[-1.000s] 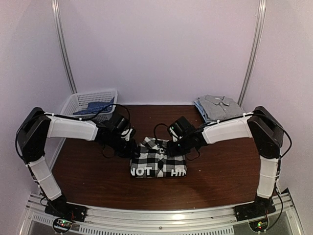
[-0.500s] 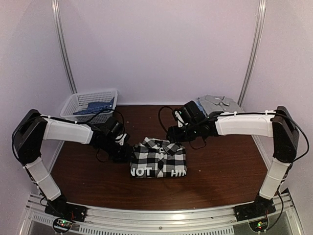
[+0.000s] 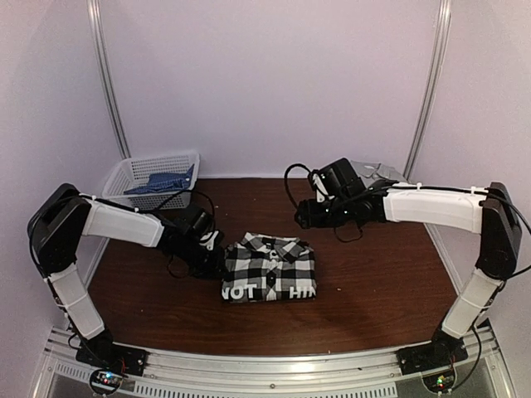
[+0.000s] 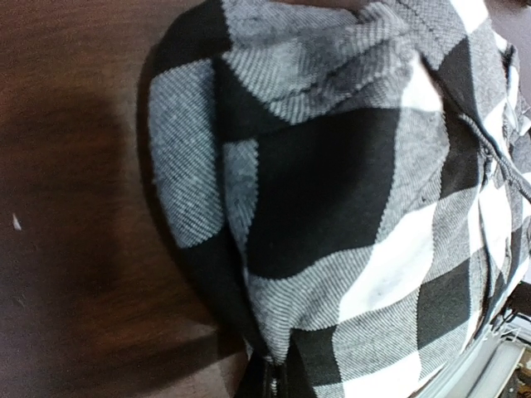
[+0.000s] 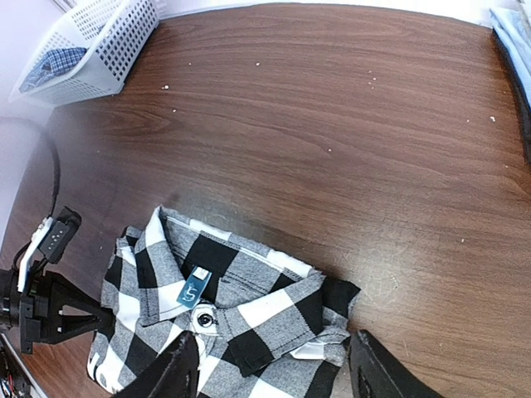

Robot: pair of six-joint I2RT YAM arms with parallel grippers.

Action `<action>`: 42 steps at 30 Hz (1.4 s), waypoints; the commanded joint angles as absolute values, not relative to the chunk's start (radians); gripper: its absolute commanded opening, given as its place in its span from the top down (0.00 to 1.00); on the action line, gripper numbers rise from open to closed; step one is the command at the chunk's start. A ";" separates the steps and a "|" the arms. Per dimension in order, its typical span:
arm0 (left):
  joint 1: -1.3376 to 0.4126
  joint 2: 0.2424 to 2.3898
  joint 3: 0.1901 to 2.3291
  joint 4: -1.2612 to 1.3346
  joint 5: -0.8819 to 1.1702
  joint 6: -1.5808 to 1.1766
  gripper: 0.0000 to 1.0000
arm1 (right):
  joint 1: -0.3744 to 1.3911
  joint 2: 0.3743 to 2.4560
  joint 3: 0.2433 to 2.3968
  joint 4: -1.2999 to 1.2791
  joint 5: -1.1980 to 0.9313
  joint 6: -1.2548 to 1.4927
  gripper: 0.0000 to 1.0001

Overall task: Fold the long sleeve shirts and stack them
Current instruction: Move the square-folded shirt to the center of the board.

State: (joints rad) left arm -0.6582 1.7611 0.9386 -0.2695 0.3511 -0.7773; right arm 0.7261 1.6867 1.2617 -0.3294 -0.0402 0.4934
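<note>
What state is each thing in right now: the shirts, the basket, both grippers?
Black-and-white checked cloth shirt: folded, flat on the brown wooden table, collar up.
Plain grey shirt: folded, far right corner, partly hidden.
White plastic lattice basket: upright, holding crumpled blue cloth.
Left gripper: shut, at the checked shirt's left edge.
Right gripper: open, empty, clear of the shirt.

Left gripper (image 3: 221, 260) fingertips hidden against the checked shirt (image 3: 270, 267) edge, shirt lettering partly folded out of sight, grey shirt (image 3: 377, 171) mostly behind the right arm, basket (image 5: 99, 37) cut off at the right wrist view's corner.
</note>
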 commanded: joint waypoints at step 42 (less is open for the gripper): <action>-0.315 1.295 1.039 -0.624 0.169 -0.493 0.59 | 0.308 2.145 1.568 -0.345 0.246 0.206 0.52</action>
